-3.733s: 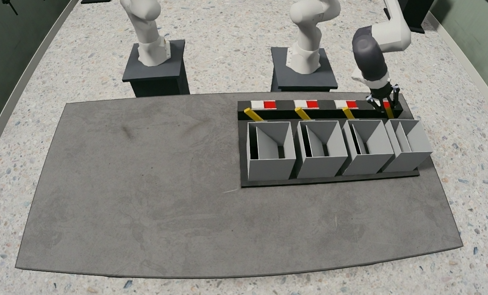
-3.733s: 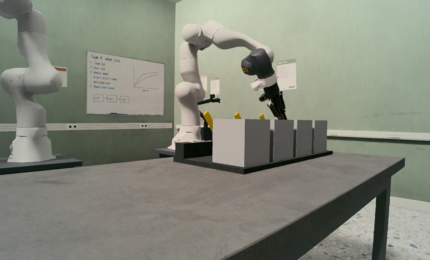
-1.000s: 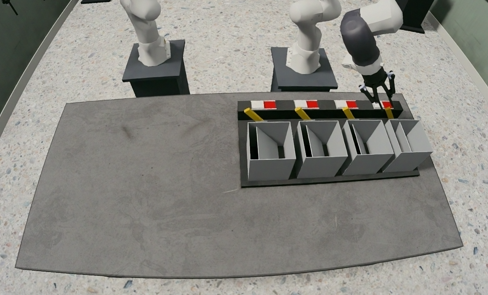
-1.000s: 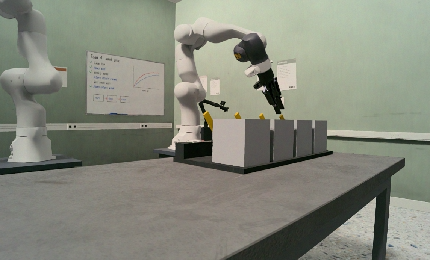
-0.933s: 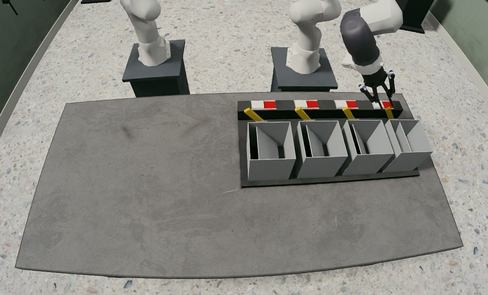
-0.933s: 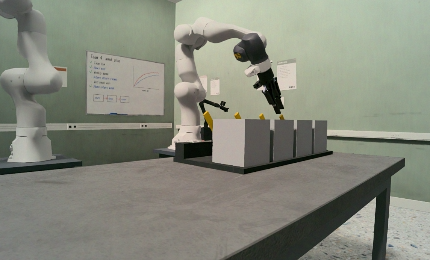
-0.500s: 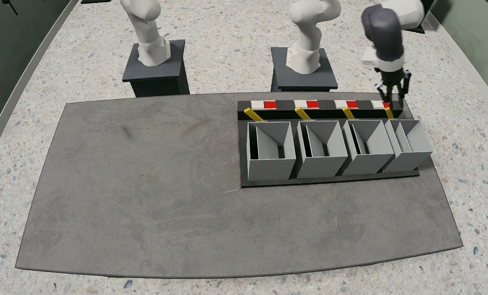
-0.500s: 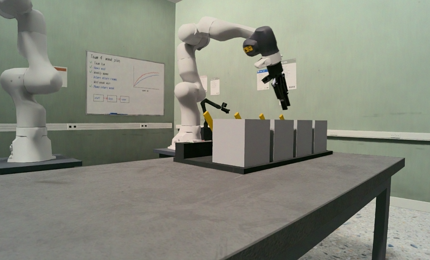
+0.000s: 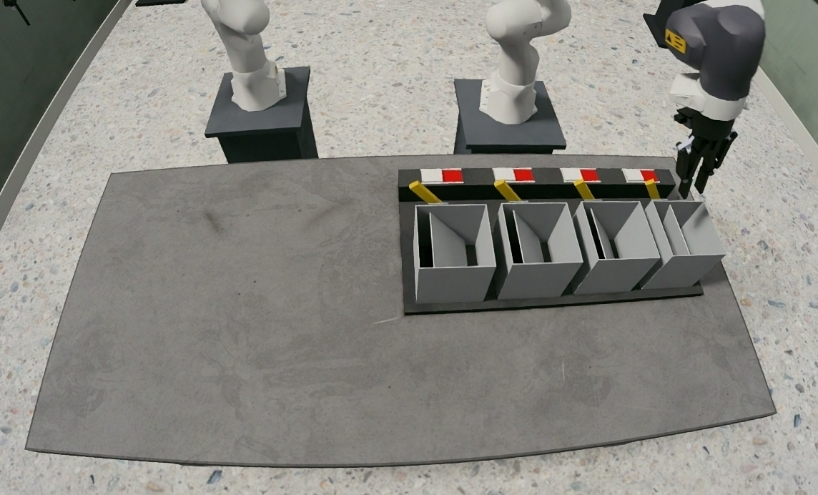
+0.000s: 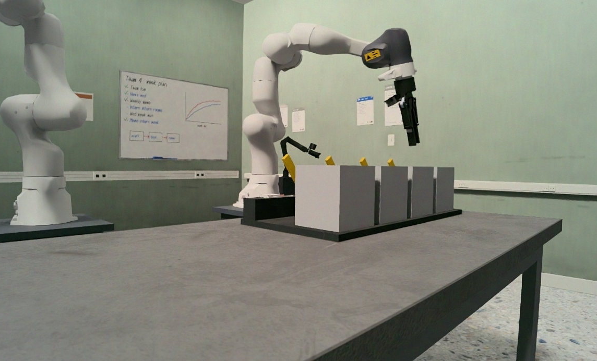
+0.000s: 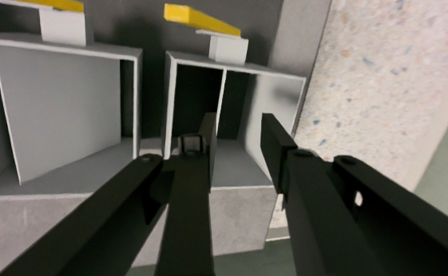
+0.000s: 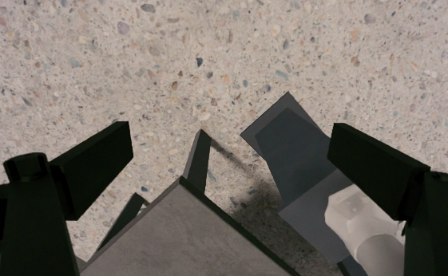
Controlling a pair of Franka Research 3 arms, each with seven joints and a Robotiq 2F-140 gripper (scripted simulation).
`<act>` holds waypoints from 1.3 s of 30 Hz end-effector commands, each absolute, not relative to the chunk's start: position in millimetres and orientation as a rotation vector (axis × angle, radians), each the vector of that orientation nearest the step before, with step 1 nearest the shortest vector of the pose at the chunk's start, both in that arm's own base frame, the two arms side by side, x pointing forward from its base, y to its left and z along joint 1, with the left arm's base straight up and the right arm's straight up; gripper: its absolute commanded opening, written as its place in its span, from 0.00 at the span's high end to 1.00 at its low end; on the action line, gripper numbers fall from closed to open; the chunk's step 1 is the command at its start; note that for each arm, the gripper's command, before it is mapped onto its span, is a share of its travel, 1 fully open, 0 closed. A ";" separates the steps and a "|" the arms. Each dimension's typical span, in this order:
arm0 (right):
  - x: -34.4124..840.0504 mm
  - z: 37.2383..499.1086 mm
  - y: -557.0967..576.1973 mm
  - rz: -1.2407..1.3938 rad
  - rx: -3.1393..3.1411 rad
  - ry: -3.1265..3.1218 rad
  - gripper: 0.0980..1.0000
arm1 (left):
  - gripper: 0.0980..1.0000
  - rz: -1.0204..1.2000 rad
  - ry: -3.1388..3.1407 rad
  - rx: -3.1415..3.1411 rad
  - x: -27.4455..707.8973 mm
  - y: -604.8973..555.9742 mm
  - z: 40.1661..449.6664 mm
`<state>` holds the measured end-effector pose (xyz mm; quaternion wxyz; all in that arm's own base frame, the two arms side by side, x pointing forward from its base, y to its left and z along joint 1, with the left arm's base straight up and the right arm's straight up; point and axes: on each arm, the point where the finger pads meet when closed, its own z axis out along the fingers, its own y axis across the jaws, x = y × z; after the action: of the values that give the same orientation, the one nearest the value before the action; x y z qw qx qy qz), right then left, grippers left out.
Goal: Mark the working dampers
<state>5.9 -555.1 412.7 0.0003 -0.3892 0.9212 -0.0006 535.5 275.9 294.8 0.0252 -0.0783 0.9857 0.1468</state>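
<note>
Left gripper [image 9: 691, 192] [image 10: 411, 143] [image 11: 239, 124] above rightmost damper; four dampers [image 9: 452, 284] [image 10: 356, 197] [image 11: 238, 171], four sliders, all showing red.
We can't see the right gripper [image 12: 231, 139] in top or exterior, cut off; wrist view: jaws wide. Left jaws partly spread, nothing between; its fingers partly hide the rightmost damper. Dampers upright, openings up, standing nearside of their sliders [image 9: 452, 176], row running left-right. Four yellow levers [image 9: 425, 192] [image 10: 288, 167] [image 11: 202, 21] slant up, free ends far-left. Four white covers [image 9: 430, 176] at left of the red.
</note>
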 end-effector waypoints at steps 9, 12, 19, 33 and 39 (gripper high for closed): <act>5.7 413.0 -554.5 0.000 -1.217 2.896 0.00 | 0.77 0.122 3.144 -0.050 557.9 303.8 305.3; 5.7 413.0 -554.5 0.000 -1.217 2.896 0.00 | 0.77 0.054 3.144 -0.047 565.0 311.0 309.0; 5.7 413.0 -554.5 0.000 -1.217 2.896 0.00 | 0.77 0.000 3.141 -0.037 570.8 315.7 311.6; 5.7 413.0 -554.5 0.000 -1.217 2.896 0.00 | 0.77 0.000 3.141 -0.037 570.8 315.7 311.6; 5.7 413.0 -554.5 0.000 -1.217 2.896 0.00 | 0.77 0.000 3.141 -0.037 570.8 315.7 311.6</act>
<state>5.9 -555.1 412.7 0.0003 -0.3892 0.9212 -0.0006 572.1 316.5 313.5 0.0029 -0.0188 0.9998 0.0029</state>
